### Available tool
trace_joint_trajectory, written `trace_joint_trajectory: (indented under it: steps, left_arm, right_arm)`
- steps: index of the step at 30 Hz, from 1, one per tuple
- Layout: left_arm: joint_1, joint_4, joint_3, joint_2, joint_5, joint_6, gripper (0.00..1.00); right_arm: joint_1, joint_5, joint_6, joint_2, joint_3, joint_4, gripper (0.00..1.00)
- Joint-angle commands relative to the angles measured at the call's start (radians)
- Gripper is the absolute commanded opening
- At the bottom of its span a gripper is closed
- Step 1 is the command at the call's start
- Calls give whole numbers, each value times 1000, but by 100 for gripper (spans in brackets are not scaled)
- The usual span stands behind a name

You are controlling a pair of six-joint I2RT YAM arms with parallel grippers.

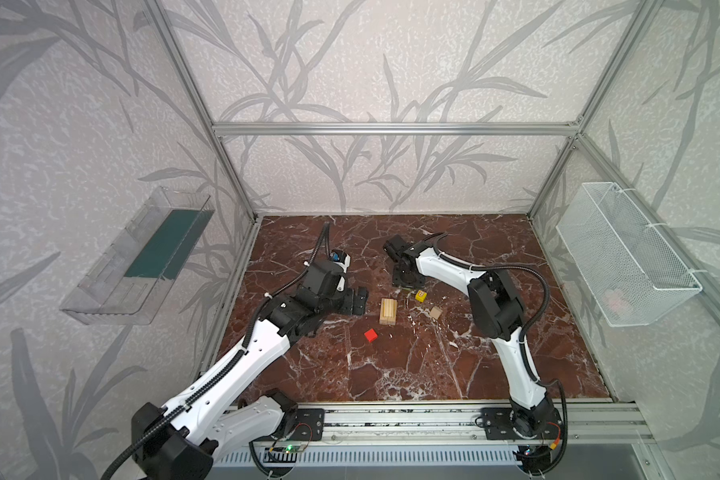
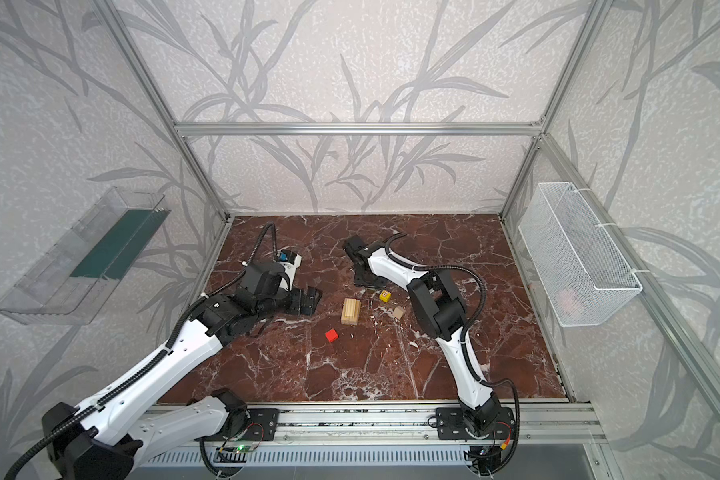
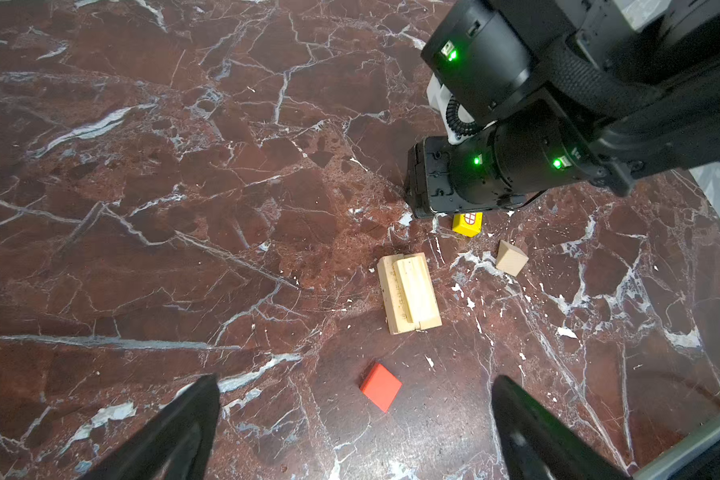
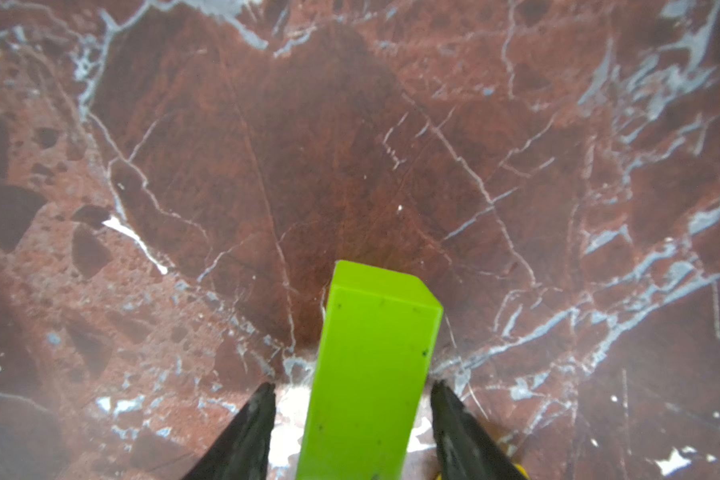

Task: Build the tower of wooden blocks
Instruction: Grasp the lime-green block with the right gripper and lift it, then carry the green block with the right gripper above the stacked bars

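Right end effector astride the green bar; left end effector wide open, empty

Right end effector (image 4: 352,386) points down at the worktop (image 1: 433,365), its jaws at medium width, one on each side of the green bar (image 4: 375,357), which lies flat; a gap shows beside one jaw, so no clamp is seen. Left end effector (image 1: 359,300) hovers with jaws fully apart, holding nothing, just left of the plank stack (image 1: 388,311) in both top views. The stack lies mid-worktop. Yellow cube (image 1: 420,296) sits just beside the right end effector, the wood piece (image 1: 435,312) right of the stack, the red cube (image 1: 371,335) nearer the rail, all three apart from the stack
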Motion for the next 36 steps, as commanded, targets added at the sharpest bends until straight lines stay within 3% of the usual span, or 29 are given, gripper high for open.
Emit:
trace_joint_trajectory:
  steps: [1, 17, 36]
  left_arm:
    - [10, 8, -7, 4, 14, -2, 100]
    - [39, 11, -7, 18, 18, -12, 99]
    - [60, 14, -4, 13, 49, -19, 99]
  right_arm:
    - [-9, -2, 3, 28, 34, -7, 58]
    - [-23, -37, -58, 90, 88, -16, 41]
    - [-19, -38, -178, -28, 40, -6, 23]
